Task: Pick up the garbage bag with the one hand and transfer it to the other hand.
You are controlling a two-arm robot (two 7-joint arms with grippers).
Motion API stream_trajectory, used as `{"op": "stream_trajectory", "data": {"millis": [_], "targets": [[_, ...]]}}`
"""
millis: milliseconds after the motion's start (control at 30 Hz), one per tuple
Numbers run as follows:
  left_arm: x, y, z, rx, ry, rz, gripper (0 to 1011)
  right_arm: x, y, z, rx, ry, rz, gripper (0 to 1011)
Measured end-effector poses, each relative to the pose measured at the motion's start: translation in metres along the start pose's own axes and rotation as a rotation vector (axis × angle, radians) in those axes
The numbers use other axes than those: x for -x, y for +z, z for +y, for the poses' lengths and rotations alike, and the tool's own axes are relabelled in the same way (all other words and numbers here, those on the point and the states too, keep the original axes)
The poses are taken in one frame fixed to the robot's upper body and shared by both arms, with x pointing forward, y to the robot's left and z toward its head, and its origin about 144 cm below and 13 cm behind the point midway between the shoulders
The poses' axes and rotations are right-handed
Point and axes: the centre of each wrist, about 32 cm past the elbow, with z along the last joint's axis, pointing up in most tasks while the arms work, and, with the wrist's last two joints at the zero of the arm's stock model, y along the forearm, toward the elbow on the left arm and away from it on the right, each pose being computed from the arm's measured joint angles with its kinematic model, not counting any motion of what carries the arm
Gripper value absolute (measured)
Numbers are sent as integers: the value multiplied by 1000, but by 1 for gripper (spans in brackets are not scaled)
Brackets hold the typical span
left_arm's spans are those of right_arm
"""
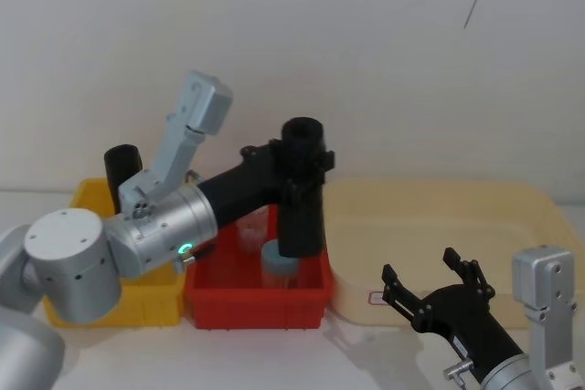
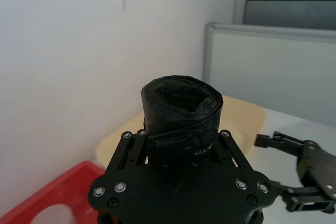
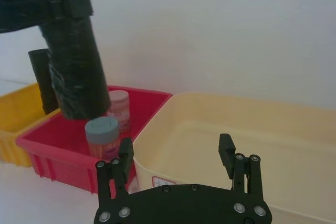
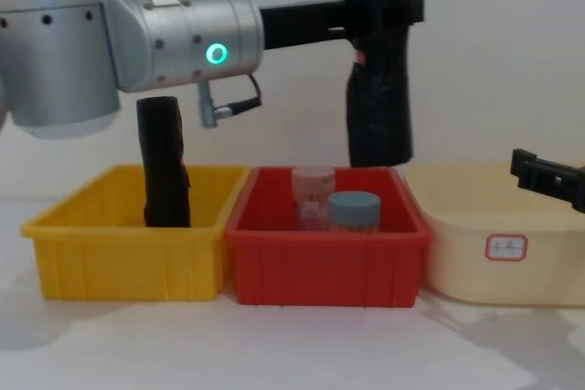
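The garbage bag (image 1: 302, 216), a tall black crinkly roll, hangs upright above the red bin (image 1: 256, 303). My left gripper (image 1: 306, 163) is shut on its upper part, and the silver arm with a green ring light reaches in from the left. From the side, the garbage bag (image 4: 379, 107) has its lower end level with the bin's rim, and the left gripper (image 4: 384, 11) clamps it near the top. My right gripper (image 1: 420, 267) stands open low at the front right, over the front edge of the cream tray (image 1: 439, 207), apart from the bag. Its fingers (image 3: 227, 150) hold nothing.
A second black roll (image 4: 164, 162) stands in the yellow bin (image 4: 128, 262) at the left. The red bin holds a blue-lidded jar (image 4: 354, 210) and a pink jar (image 4: 313, 194) under the held bag. The cream tray (image 4: 494, 262) sits to the right.
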Motion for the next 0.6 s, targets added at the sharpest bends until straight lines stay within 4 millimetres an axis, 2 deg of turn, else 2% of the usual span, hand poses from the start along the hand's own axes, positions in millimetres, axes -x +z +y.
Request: {"op": "stream_trajectory", "data": {"millis": [267, 600], "targets": [[0, -6, -16, 1, -72, 39, 402, 0, 0, 0, -1, 4, 0, 1000], [0, -9, -25, 0, -110, 60, 402, -1, 5, -1, -21, 61, 5, 1000]]}}
